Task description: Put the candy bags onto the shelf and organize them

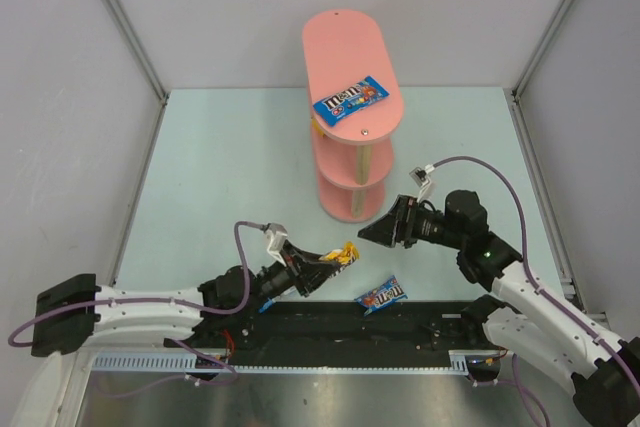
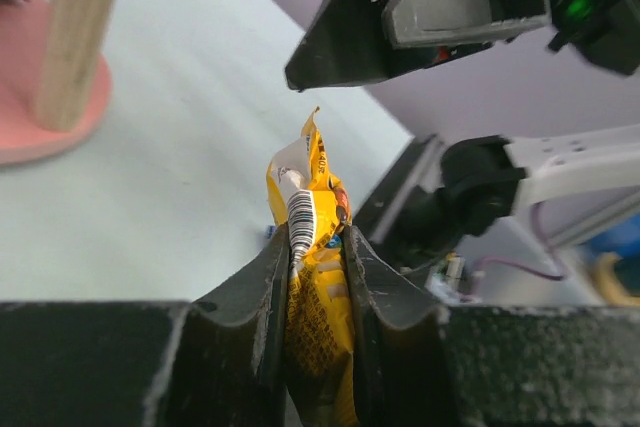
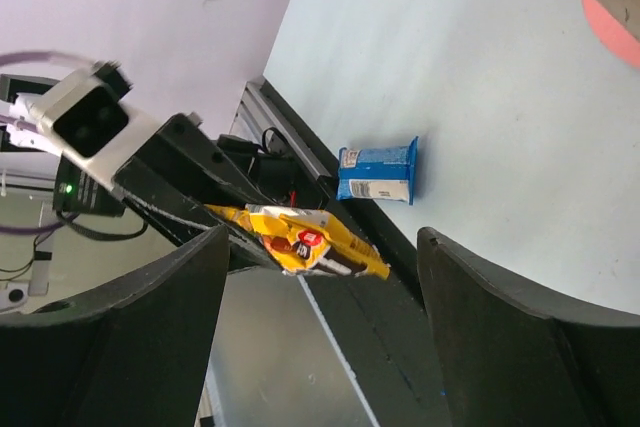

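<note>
Left end effector pinches crinkled glossy yellow packet; right end effector agape.

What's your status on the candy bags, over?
Left end effector shut on yellow bag. Right end effector open, facing it. One blue bag on shelf top, second blue bag on table. No obstruction seen.

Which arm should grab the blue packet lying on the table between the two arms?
Right. Its end effector is open and empty, hovering near the flat glossy blue packet; the left end effector is shut on a crumpled glossy yellow packet.
</note>
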Available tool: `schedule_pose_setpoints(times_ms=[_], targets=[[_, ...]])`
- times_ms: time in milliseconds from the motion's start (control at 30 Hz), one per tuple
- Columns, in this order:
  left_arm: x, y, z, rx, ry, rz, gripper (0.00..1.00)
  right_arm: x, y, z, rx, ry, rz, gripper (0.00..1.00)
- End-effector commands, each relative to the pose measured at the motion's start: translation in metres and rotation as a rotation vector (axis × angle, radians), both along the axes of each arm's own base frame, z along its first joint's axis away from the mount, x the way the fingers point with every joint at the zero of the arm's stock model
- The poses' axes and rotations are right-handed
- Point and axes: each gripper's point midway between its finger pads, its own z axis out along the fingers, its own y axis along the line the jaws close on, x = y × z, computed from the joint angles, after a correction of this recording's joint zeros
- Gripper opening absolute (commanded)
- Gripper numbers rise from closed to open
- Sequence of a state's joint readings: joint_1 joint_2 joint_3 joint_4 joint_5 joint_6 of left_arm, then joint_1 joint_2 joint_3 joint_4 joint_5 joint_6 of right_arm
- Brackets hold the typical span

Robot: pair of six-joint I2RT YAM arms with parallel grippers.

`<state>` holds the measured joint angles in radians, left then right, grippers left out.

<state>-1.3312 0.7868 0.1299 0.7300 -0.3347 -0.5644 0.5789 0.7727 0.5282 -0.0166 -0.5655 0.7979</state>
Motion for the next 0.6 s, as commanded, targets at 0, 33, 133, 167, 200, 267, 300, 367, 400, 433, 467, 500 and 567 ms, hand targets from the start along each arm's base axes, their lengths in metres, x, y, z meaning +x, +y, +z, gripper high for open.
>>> schedule_pose_setpoints(times_ms=[0, 33, 133, 167, 200, 267, 300, 367, 400, 433, 467, 500, 567], targets=[[-0.024, -0.004, 0.063, -0.377, 0.123, -0.202, 0.17, -0.004, 0.005, 0.014, 0.042, -0.116, 0.045, 0.8], [-0.025, -0.007, 0.057, -0.371, 0.138, -0.221, 0.17, -0.005, 0.006, 0.013, 0.042, -0.111, 0.051, 0.8], [-0.034, -0.01, 0.063, -0.433, 0.152, -0.312, 0.14, -0.009, 0.01, 0.012, 0.053, -0.107, 0.089, 0.8], [-0.039, -0.004, 0.082, -0.511, 0.115, -0.348, 0.14, -0.012, 0.011, 0.013, 0.057, -0.107, 0.102, 0.8], [-0.045, -0.004, 0.086, -0.54, 0.126, -0.39, 0.13, -0.015, 0.013, 0.012, 0.06, -0.106, 0.123, 0.8], [-0.046, -0.009, 0.085, -0.567, 0.142, -0.427, 0.11, -0.019, 0.015, 0.013, 0.066, -0.107, 0.138, 0.8], [-0.048, -0.014, 0.082, -0.555, 0.17, -0.457, 0.08, -0.021, 0.016, 0.014, 0.068, -0.111, 0.144, 0.8], [-0.048, -0.028, 0.08, -0.529, 0.158, -0.482, 0.1, -0.023, 0.017, 0.017, 0.078, -0.115, 0.152, 0.79], [-0.048, -0.03, 0.082, -0.527, 0.147, -0.489, 0.13, -0.024, 0.017, 0.017, 0.081, -0.113, 0.158, 0.79], [-0.049, -0.033, 0.087, -0.533, 0.13, -0.502, 0.14, -0.026, 0.016, 0.021, 0.087, -0.121, 0.162, 0.79], [-0.05, -0.032, 0.091, -0.541, 0.115, -0.504, 0.14, -0.027, 0.016, 0.021, 0.086, -0.123, 0.163, 0.79], [-0.048, -0.032, 0.093, -0.543, 0.097, -0.497, 0.15, -0.028, 0.014, 0.019, 0.078, -0.12, 0.159, 0.79], [-0.042, -0.028, 0.098, -0.556, 0.083, -0.477, 0.15, -0.03, 0.012, 0.018, 0.067, -0.126, 0.153, 0.79]])
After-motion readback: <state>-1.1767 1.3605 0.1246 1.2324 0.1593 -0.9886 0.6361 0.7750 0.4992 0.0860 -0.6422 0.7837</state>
